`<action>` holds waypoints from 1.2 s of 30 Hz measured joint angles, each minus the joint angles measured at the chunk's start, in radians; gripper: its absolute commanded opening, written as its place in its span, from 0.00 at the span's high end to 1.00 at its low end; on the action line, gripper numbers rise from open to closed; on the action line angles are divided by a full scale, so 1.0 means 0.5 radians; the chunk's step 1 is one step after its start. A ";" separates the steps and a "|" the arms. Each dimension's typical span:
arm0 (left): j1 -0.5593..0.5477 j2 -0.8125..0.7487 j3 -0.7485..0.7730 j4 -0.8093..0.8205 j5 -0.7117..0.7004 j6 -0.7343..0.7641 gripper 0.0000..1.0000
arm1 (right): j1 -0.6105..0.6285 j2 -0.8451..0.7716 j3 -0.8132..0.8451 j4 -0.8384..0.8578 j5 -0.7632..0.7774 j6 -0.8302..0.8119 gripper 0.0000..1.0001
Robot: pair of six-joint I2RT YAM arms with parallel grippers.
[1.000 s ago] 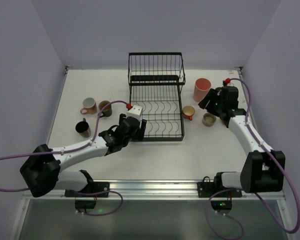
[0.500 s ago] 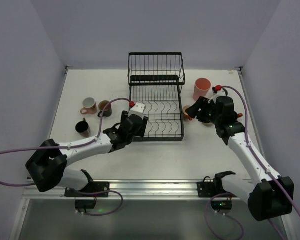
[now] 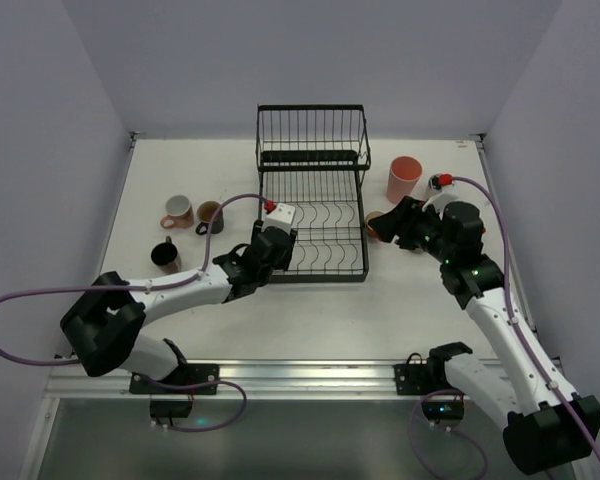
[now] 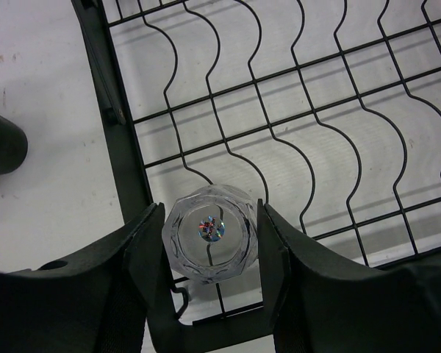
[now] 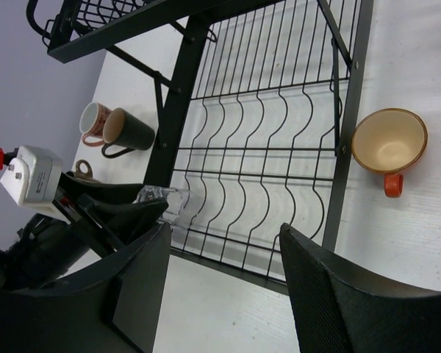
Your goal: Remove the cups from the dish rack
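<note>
Clear glass [image 4: 209, 234]: upright at 7 o'clock corner of dish rack [image 4: 121, 140] lower tray, axis vert., end-on to wrist cam. L gripper [image 4: 209, 220] clamps it from both sides. R gripper [image 5: 224, 232] spread, empty, off at 3 o'clock. You lift w/ L, straight up.

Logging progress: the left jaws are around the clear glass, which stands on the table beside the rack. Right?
Not quite. The clear glass between the left gripper jaws stands on the dish rack lower tray, at a corner, not on the table; the left wrist view shows it.
</note>
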 measured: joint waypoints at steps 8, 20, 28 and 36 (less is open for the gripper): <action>0.000 -0.015 0.008 0.037 0.030 0.009 0.76 | 0.002 -0.079 -0.028 0.011 -0.121 0.046 0.36; 0.004 -0.523 0.089 0.271 0.460 -0.196 0.82 | 0.233 -0.098 -0.571 0.965 -0.433 0.654 0.41; 0.005 -0.630 0.101 0.498 0.868 -0.519 0.83 | 0.344 0.066 -0.571 1.491 -0.559 0.843 0.41; 0.017 -0.696 0.096 0.630 1.029 -0.706 0.82 | 0.401 0.106 -0.573 1.756 -0.629 0.962 0.56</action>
